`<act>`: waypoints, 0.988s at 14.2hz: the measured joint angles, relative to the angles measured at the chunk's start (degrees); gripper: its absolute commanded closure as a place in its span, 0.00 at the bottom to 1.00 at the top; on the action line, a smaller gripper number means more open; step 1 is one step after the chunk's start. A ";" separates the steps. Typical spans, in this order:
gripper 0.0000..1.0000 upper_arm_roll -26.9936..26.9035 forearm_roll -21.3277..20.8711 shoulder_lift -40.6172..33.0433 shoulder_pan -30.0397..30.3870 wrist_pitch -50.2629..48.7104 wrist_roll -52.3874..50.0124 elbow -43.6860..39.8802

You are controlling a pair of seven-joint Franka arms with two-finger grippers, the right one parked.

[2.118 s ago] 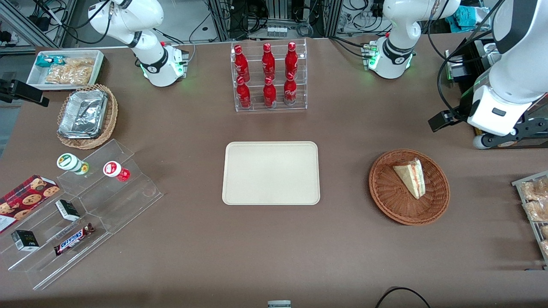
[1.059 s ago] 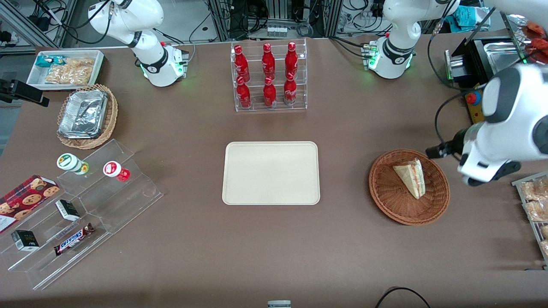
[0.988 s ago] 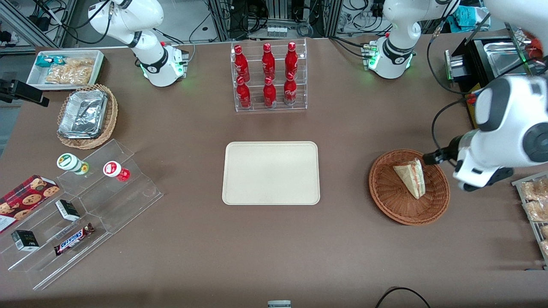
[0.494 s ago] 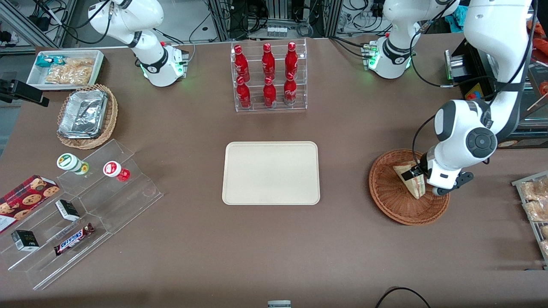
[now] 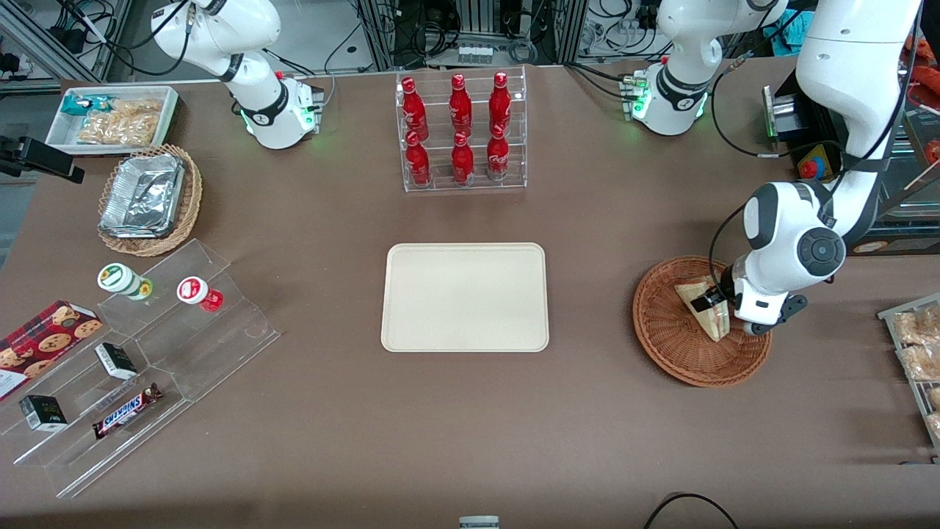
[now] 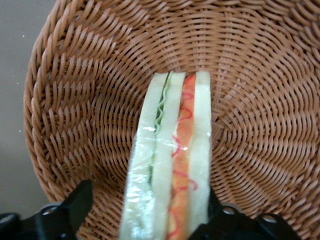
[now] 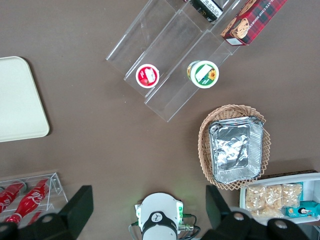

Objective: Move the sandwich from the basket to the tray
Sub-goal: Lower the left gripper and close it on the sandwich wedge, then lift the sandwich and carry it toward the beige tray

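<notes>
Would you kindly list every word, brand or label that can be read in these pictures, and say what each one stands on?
"SNICKERS": on the chocolate bar on the clear stepped stand.
Red bottles: white script, too small to read.
Cookie box, two dark small boxes, two cup lids: print unreadable.
Sandwich, basket, tray: no text.
The gripper is down at the sandwich in the basket.
</notes>
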State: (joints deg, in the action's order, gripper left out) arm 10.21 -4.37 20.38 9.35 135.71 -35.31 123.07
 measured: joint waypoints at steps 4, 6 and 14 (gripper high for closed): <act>0.90 0.70 0.00 0.02 -0.33 0.23 -1.91 -1.05; 0.88 0.99 -0.02 -0.04 -1.57 -2.94 -1.93 -4.13; 0.85 1.82 0.29 6.27 -26.14 -21.28 -9.52 -29.16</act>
State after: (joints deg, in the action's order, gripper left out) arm 12.03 -4.08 26.65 -16.79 114.43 -44.83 93.91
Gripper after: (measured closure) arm 0.846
